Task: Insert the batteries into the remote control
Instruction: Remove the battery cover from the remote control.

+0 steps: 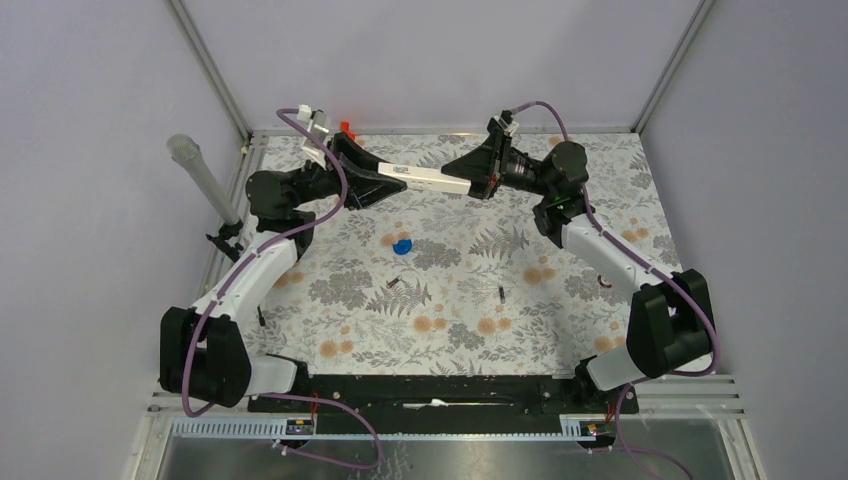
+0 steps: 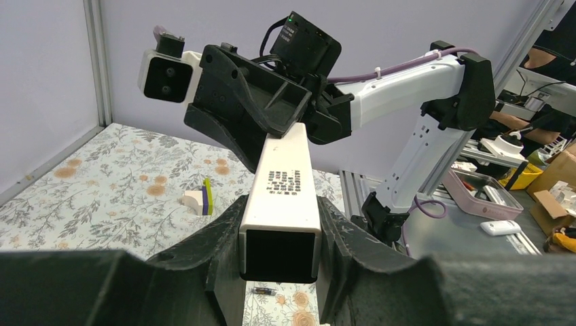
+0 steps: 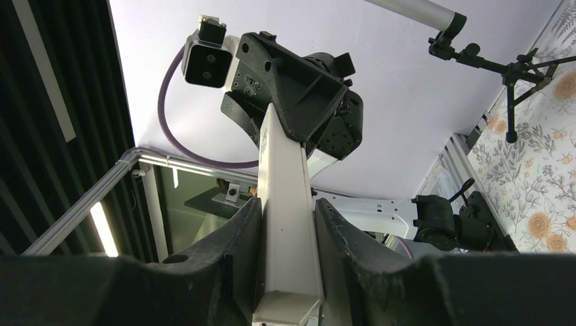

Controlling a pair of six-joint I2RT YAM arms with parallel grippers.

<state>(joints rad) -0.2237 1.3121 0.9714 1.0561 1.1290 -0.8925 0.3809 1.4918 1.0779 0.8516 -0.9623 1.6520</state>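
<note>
Spanning the gap, the remote control [image 1: 428,178] is clamped endwise by the left gripper [image 1: 386,173] and right gripper [image 1: 476,183]; batteries [image 1: 395,283] are seen well below the fingers [image 2: 353,251].

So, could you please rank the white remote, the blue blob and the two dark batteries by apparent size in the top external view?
1. Slim white rectangular remote control.
2. Small blue blob.
3. Tiny dark cylinders: left battery and right battery look alike, so tied.
</note>
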